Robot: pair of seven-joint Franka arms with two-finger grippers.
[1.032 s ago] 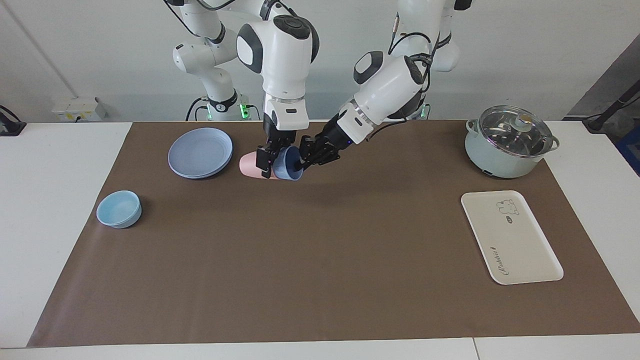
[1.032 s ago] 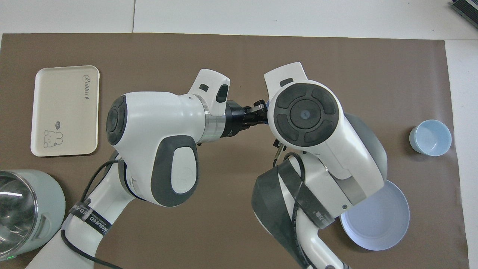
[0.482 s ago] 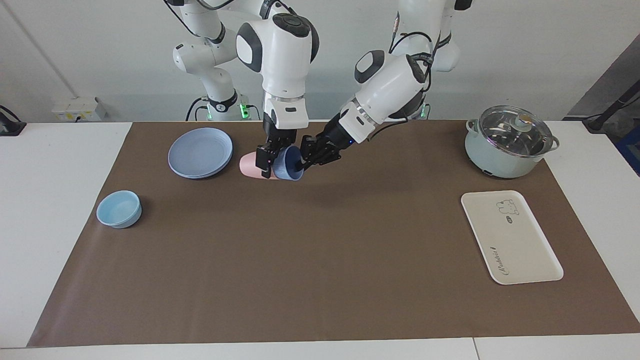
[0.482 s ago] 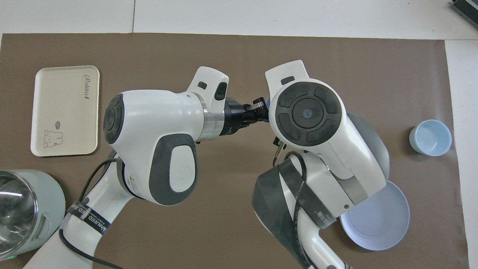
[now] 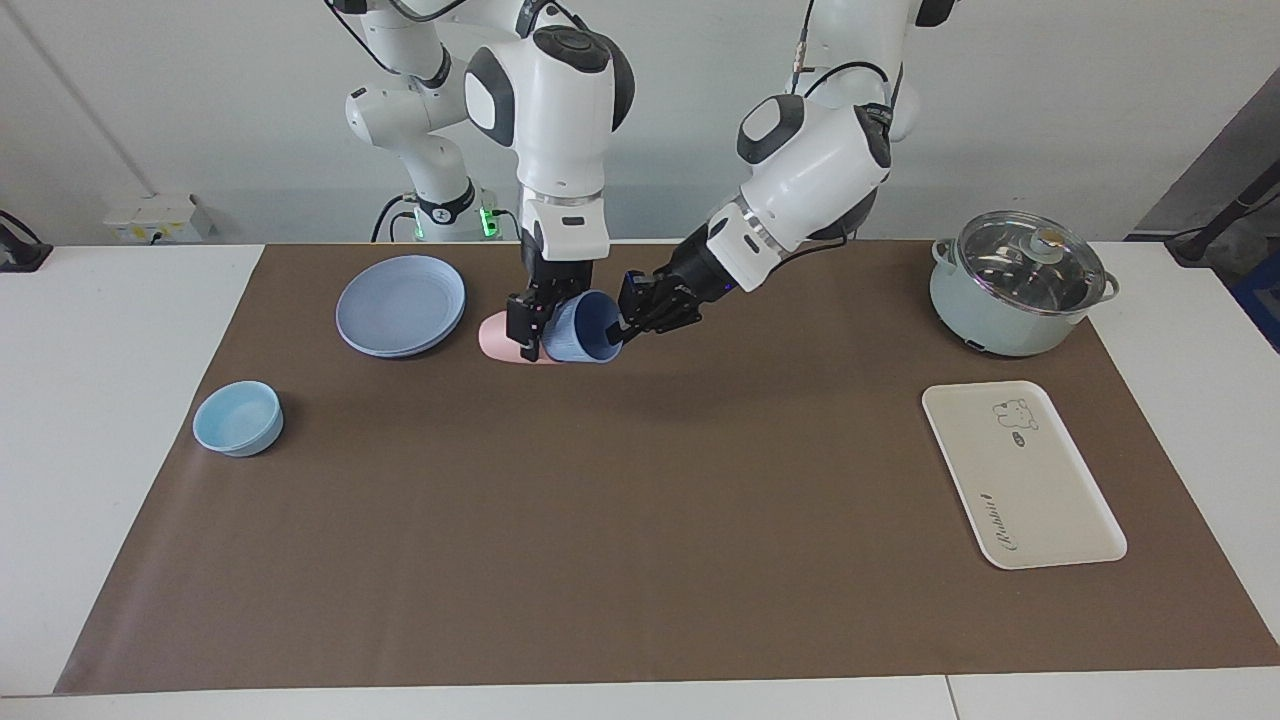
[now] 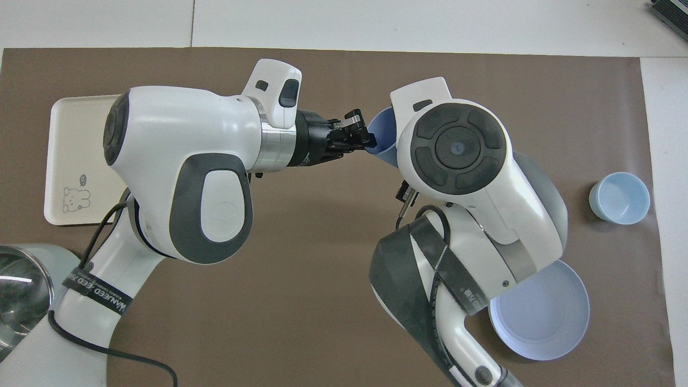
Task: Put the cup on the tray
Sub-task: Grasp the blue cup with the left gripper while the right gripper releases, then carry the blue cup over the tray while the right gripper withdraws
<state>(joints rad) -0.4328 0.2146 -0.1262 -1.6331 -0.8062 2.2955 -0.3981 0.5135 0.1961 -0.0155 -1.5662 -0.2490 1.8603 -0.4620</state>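
facing view: cup (image 5: pixel 583 328) tipped on side, mouth toward left arm's end, partly nested with pink cup (image 5: pixel 495 333) beside blue plate (image 5: pixel 401 304). left gripper (image 5: pixel 628 325) clamped on cup rim. right gripper (image 5: pixel 525 330) comes straight down, fingers closed where the two cups meet; which cup it pinches cannot be told. tray (image 5: pixel 1020 473) bare, well apart at left arm's end, near lidded pot (image 5: pixel 1018 283). small bowl (image 5: pixel 238 417) at right arm's end.

matt plastic cup (image 5: pixel 582 328); smooth cream plastic tray (image 5: pixel 1040 500); glossy glass lid on pot (image 5: pixel 1020 282); matt brown paper-like mat (image 5: pixel 640 520); glossy white arm shells.
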